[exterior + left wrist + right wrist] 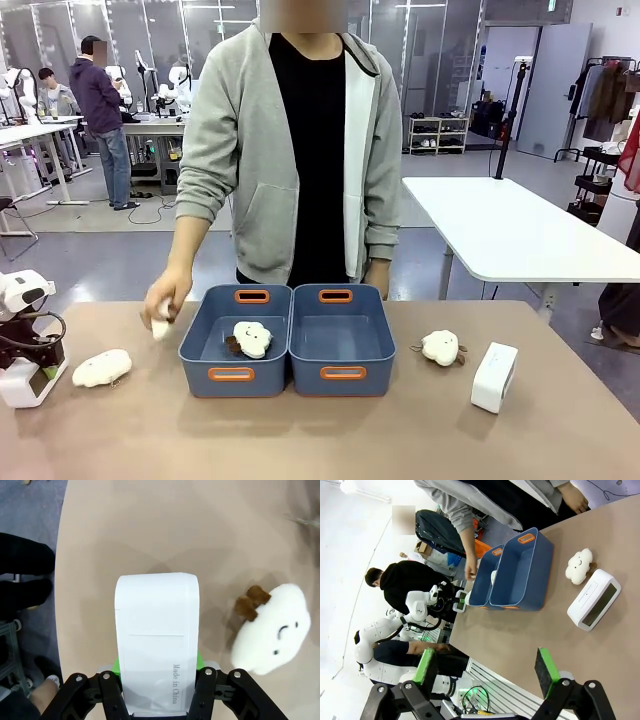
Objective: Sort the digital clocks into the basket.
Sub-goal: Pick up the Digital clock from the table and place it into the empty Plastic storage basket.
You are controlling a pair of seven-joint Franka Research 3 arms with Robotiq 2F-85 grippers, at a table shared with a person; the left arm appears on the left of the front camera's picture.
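One digital clock (156,630), a white rounded block, sits between the green pads of my left gripper (157,670), which is shut on it. In the front view that gripper (32,375) is at the table's far left edge, with the clock (18,388) low over the tabletop. The other digital clock (494,377) stands on the table to the right of the two blue baskets; in the right wrist view this clock (595,600) shows its grey display. My right gripper (485,667) is open and well away from it. The left basket (196,345) holds a sheep plush (251,339). The right basket (382,345) is bare inside.
A sheep plush (102,367) lies just right of my left gripper, and another (440,347) lies between the right basket and the clock. The person's hand (165,305) holds a small white thing at the left basket's far left corner.
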